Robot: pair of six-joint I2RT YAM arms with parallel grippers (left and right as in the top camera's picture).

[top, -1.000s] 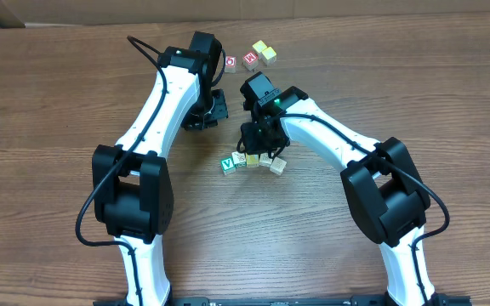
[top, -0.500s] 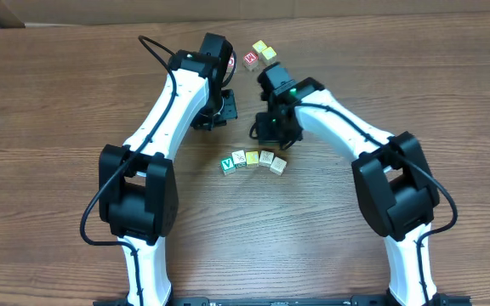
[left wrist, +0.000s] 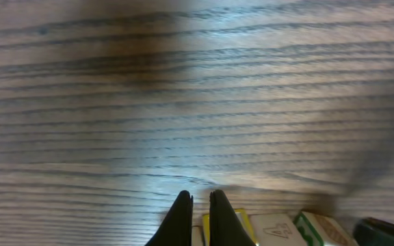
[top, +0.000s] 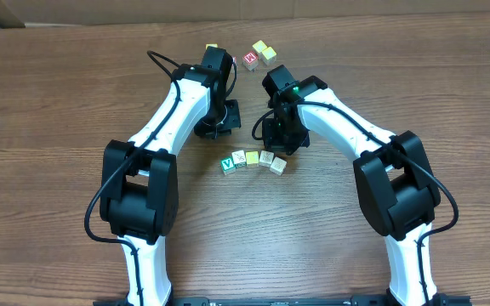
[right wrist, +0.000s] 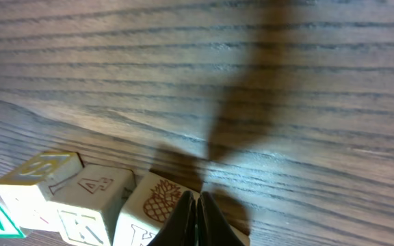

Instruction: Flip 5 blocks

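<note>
Blocks (top: 253,160) in a row lie just beside right fingers (right wrist: 185,222).

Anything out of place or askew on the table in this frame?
Only minor: the end block at the right of the row sits turned and slightly lower in the overhead view than its four neighbours. Nothing looks spilled or damaged.

Pinched gripper (left wrist: 200,199) near blocks (left wrist: 276,229)

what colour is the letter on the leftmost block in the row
Green; the V block shows it best in the overhead view.
</note>
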